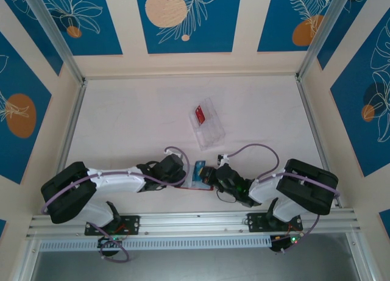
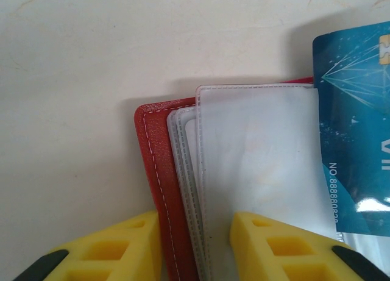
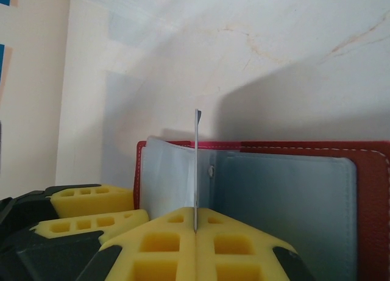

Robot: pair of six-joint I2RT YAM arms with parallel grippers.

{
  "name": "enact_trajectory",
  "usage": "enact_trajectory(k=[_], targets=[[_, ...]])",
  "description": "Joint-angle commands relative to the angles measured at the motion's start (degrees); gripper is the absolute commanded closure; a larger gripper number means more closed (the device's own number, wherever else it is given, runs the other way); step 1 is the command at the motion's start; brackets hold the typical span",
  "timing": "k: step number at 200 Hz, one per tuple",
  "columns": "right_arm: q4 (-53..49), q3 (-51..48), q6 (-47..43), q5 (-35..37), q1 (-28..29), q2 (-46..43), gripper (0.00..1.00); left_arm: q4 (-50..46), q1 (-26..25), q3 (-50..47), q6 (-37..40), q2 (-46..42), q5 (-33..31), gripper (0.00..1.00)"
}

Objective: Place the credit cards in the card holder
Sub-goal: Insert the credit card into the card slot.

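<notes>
Yellow pads of the right gripper (image 3: 196, 215) pinch the blue credit card (image 3: 197, 153) edge-on over the open card holder (image 3: 304, 189) at the table's near edge, likely aiming for a sleeve. Part-open, the left gripper (image 2: 195, 225) straddles its left edge, apparently steadying it. Farther back, well apart, a clear tray (image 1: 210, 130) holds a red card (image 1: 198, 114); nothing obstructs.
</notes>
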Motion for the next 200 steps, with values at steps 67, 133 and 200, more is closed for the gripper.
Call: enact_trajectory(k=[67,133,200], targets=[[-1.1,0.1,0.3,1.0,0.7,-2.3,1.0,-6.9,-0.7,-3.6,-0.7,2.8,0.6,0.66],[1.1,0.3,1.6,1.3,0.9,1.8,1.0,-7.1,-0.7,-3.8,-0.8,2.2,0.4,0.66],[1.7,-0.6,5.8,6.4,4.0,4.5,1.0,-7.1,-0.7,-4.1,-0.8,2.0,0.2,0.66]])
